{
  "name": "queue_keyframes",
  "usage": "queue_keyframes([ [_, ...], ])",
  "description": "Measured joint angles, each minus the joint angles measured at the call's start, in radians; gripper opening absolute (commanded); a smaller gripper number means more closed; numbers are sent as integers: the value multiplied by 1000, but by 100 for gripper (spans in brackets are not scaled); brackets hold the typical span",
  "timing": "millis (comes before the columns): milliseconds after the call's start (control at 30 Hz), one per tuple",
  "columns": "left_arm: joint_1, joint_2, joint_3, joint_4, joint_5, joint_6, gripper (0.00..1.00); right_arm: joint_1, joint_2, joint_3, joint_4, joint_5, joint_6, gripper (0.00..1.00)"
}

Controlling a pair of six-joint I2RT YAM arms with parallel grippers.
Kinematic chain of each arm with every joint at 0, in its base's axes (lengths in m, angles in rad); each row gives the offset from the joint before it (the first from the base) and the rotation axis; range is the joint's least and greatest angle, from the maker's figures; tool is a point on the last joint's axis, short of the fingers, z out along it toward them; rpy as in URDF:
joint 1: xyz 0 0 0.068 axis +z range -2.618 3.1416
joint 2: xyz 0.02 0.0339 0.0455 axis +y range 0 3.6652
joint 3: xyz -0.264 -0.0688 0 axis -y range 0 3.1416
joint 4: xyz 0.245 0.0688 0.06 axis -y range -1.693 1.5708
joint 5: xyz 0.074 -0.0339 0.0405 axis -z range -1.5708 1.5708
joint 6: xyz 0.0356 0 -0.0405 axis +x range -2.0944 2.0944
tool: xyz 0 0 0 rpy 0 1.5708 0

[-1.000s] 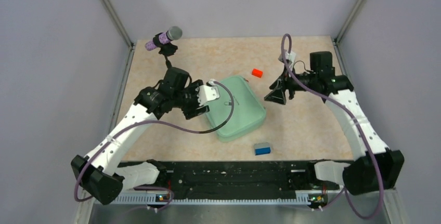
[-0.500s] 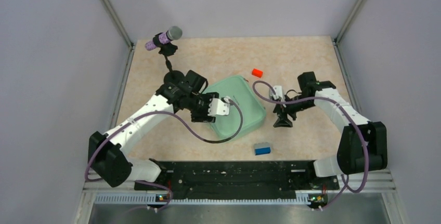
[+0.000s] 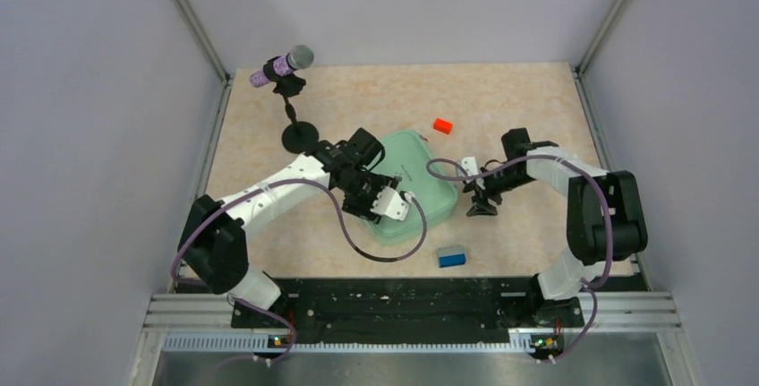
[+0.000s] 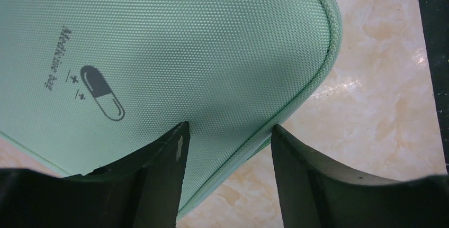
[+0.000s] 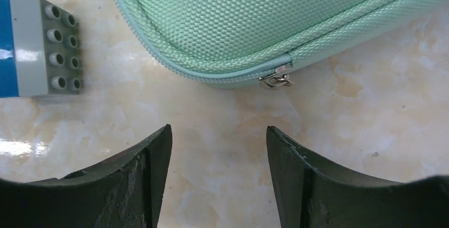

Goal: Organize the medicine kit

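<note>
The medicine kit (image 3: pixel 421 180), a pale mint-green zipped case with a dark pill icon (image 4: pixel 103 93), lies shut mid-table. My left gripper (image 3: pixel 371 211) is open just above its near-left part. In the left wrist view its fingers (image 4: pixel 229 127) straddle the case's piped edge, one over the lid and one over the table. My right gripper (image 3: pixel 479 209) is open and empty, low over the table just right of the case. In the right wrist view it (image 5: pixel 218 128) faces the metal zipper pull (image 5: pixel 275 78) on the kit's side (image 5: pixel 275 16).
A blue and grey block (image 3: pixel 452 257) lies near the front, also in the right wrist view (image 5: pixel 37 45). A small orange-red block (image 3: pixel 442 125) sits behind the kit. A purple-banded microphone (image 3: pixel 286 65) on a black stand (image 3: pixel 300 138) is back left. Grey walls enclose the table.
My left gripper has swung right and nearer, out over the kit's lid. My right gripper has come nearer and down to the table beside the kit's right edge.
</note>
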Motion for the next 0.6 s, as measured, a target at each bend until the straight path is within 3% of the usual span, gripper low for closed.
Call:
queue_keyframes([
  [367, -15, 28, 4, -16, -76, 72, 60, -3, 111, 146, -6, -55, -35, 65],
  [600, -15, 29, 4, -5, -113, 76, 59, 6, 164, 230, -106, -98, -105, 60],
])
